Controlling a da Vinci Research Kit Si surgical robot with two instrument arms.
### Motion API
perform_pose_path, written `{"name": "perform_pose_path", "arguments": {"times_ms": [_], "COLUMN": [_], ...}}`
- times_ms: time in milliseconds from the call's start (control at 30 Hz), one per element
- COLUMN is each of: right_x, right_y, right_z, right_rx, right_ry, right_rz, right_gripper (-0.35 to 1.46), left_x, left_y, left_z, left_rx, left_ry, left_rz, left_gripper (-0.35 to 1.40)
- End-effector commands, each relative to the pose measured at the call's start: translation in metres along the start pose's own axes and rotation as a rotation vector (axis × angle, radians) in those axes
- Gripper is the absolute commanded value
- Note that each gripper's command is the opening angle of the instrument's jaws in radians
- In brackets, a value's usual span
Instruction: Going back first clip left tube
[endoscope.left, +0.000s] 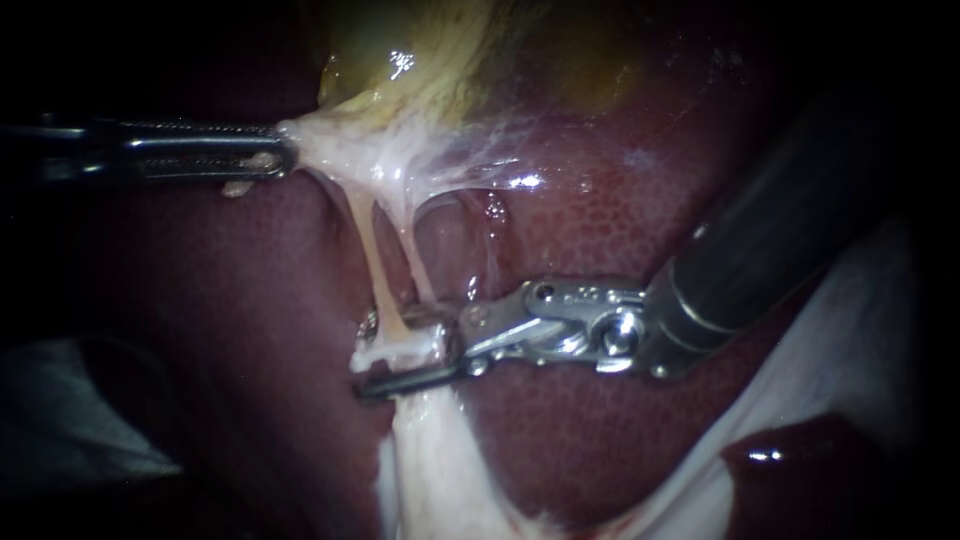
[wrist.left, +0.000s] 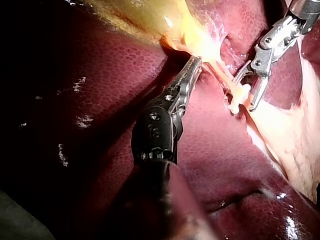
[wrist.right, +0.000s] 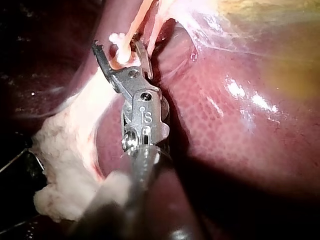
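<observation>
My left instrument (endoscope.left: 286, 158) comes in level from the left, its jaws shut on the whitish tissue at the neck of the yellow gallbladder (endoscope.left: 430, 60), pulling it taut. Two thin tubes run down from that tissue: the left tube (endoscope.left: 372, 255) and the right tube (endoscope.left: 416, 262). A white clip (endoscope.left: 398, 350) sits across the left tube low down. My right instrument (endoscope.left: 365, 360) stands with its jaws apart on either side of the clip and tube. The right wrist view shows the same open right instrument (wrist.right: 116, 46) with the tube (wrist.right: 131, 25) between the jaws. The left wrist view shows my left instrument (wrist.left: 196, 61) and the clip (wrist.left: 239, 97).
Dark red liver (endoscope.left: 250, 300) surrounds the tubes on both sides. A band of pale fatty tissue (endoscope.left: 440, 470) continues below the clip. More of this pale tissue lies at the lower right, under the right shaft.
</observation>
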Motion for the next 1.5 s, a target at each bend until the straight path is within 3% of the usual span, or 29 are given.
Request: {"name": "perform_pose_path", "arguments": {"times_ms": [33,300,733,1067,1167,1333,1500], "right_x": [0.0001,-0.0002,0.0011,0.0021,0.0021,0.002,0.002], "right_y": [-0.0001,-0.002,-0.0059,-0.0052,-0.0051,-0.0049,-0.0049], "right_z": [-0.0005,-0.0055,-0.0168,-0.0192,-0.0191,-0.0192,-0.0192], "right_rx": [0.0,-0.023,-0.114,-0.122,-0.115,-0.112,-0.109], "right_ry": [-0.002,-0.009,-0.024,-0.045,-0.056,-0.055,-0.056], "right_rz": [-0.009,-0.173,-0.258,-0.262,-0.262,-0.262,-0.268], "right_gripper": [0.5,0.5,0.5,0.5,0.5,0.5,0.5], "left_x": [0.0,-0.0001,-0.0001,-0.0008,-0.0019,-0.0045,-0.0054], "left_y": [0.0,0.0,-0.0001,0.0001,0.0003,0.0006,0.0001], "left_z": [0.0,0.0,-0.0001,0.0005,0.0017,0.005,0.0071], "left_rx": [0.0,0.0,-0.001,0.004,-0.004,-0.018,-0.02], "left_ry": [0.0,0.0,0.0,0.002,0.002,-0.027,-0.041], "left_rz": [0.0,0.001,0.001,0.005,0.01,0.032,0.038], "left_gripper": [-0.35,-0.35,-0.35,-0.35,-0.35,-0.35,-0.35]}}
